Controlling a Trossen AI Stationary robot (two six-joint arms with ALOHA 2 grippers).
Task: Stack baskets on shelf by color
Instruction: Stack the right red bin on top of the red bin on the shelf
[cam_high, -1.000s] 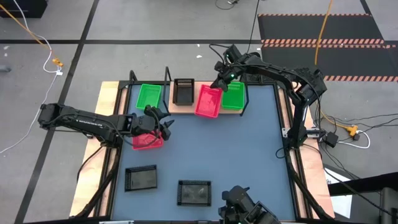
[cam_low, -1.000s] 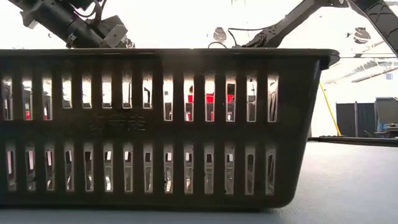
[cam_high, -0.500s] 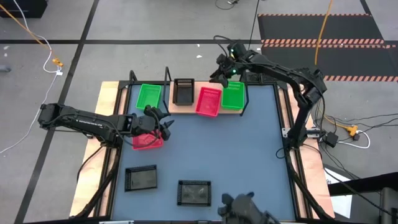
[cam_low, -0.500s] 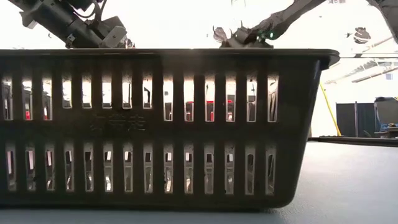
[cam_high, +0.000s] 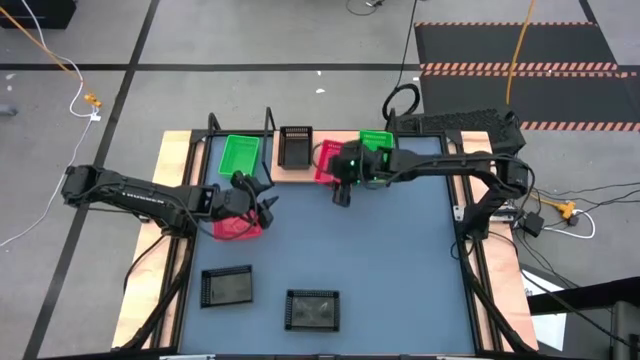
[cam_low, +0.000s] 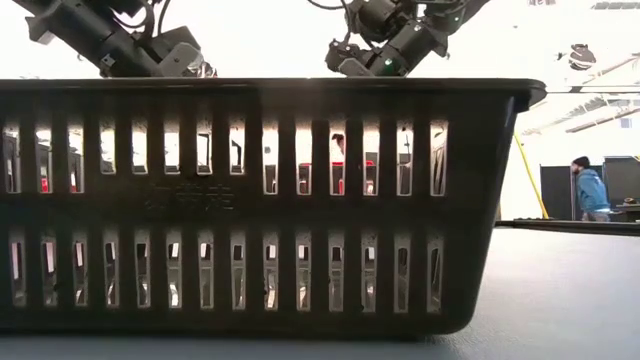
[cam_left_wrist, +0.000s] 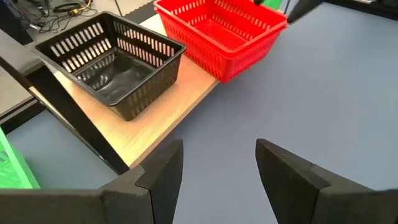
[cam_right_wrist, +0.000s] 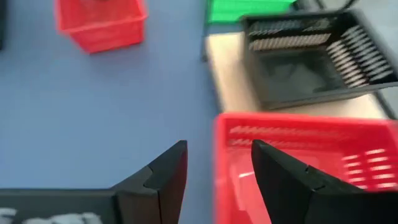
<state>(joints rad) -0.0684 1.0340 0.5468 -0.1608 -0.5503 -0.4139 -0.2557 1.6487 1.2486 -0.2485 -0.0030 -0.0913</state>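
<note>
Nearest, two black baskets (cam_high: 314, 309) on the blue-grey table (cam_high: 400, 260), one just left of the other (cam_high: 227, 286). From the low view, one black basket (cam_low: 260, 200) right up close, filling most of the sight.

A bit farther, a pink-red basket (cam_high: 238, 225) on the table at the left side. Just over it, the left claw (cam_high: 262, 200), fingers apart, holding nothing. Left arm stretched in low from the left edge.

Farther back, the wooden shelf (cam_high: 273, 172) along the table's far edge. Just left of it, a green basket (cam_high: 239, 155) on the table; on it, a black basket (cam_high: 295, 146), then a pink-red basket (cam_high: 327, 163), then another green basket (cam_high: 377, 152) at the right, partly hidden by the arm. Other baskets: cannot tell where.

Right claw (cam_high: 341, 194) above the table, just in front of the pink-red basket on the shelf. Fingers apart, empty. Right arm reaching across from the right side, bent at the elbow.

Beyond the table, a grey floor with black lines, cables (cam_high: 60, 50), and a dark mat with striped edges (cam_high: 510, 45). Far off in the room, a person in a blue top (cam_low: 588, 188).
</note>
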